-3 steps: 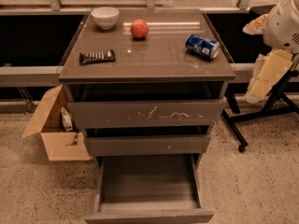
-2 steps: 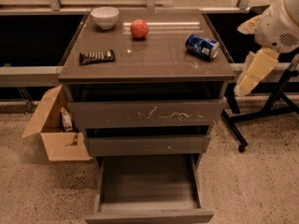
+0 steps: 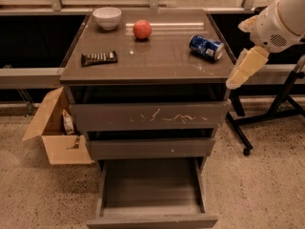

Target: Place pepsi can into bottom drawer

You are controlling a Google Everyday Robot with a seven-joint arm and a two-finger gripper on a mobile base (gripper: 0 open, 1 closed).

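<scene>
The pepsi can [image 3: 206,47] lies on its side at the right of the cabinet top, blue with white lettering. The bottom drawer [image 3: 151,193] is pulled out and shows an empty tray. My gripper [image 3: 237,54] hangs off the cabinet's right edge, just right of the can and slightly lower. It is open and empty: one cream finger [image 3: 246,67] points down-left and the other [image 3: 248,23] points left. Nothing is held.
On the cabinet top [image 3: 157,63] are a white bowl [image 3: 106,17], a red apple [image 3: 142,29] and a dark snack bar [image 3: 98,57]. The scratched top drawer [image 3: 150,116] and the middle drawer [image 3: 151,148] are shut. An open cardboard box [image 3: 55,128] sits on the floor at left, and a black stand [image 3: 276,104] at right.
My gripper and arm have moved left and a little down, closer to the cabinet's right edge and the can. Nothing else has moved.
</scene>
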